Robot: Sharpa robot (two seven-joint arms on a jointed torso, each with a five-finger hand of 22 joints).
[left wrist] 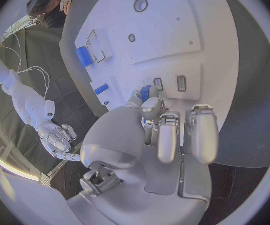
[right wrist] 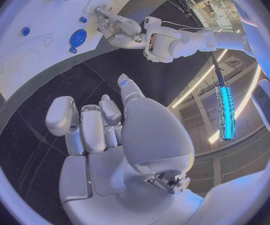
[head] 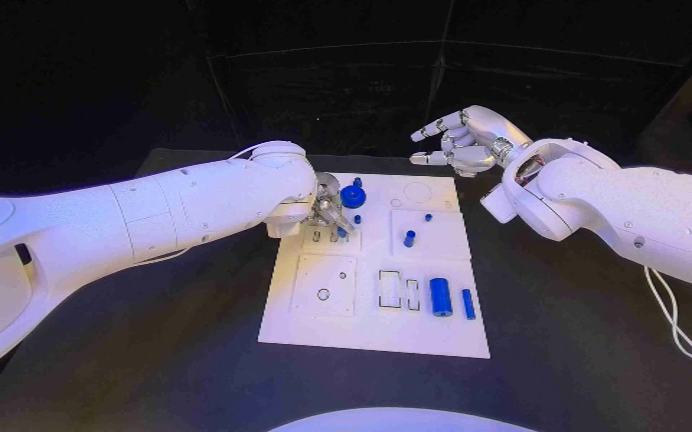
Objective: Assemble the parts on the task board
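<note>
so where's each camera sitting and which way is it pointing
Head view: on the robot's head, looking down at the task board; both white arms show, left hand on the board, right hand raised beyond it.
Left wrist view: behind the left hand, facing the task board.
Right wrist view: behind the right hand, facing the task board and the left hand.
Shared: all three show the board and its blue parts.
</note>
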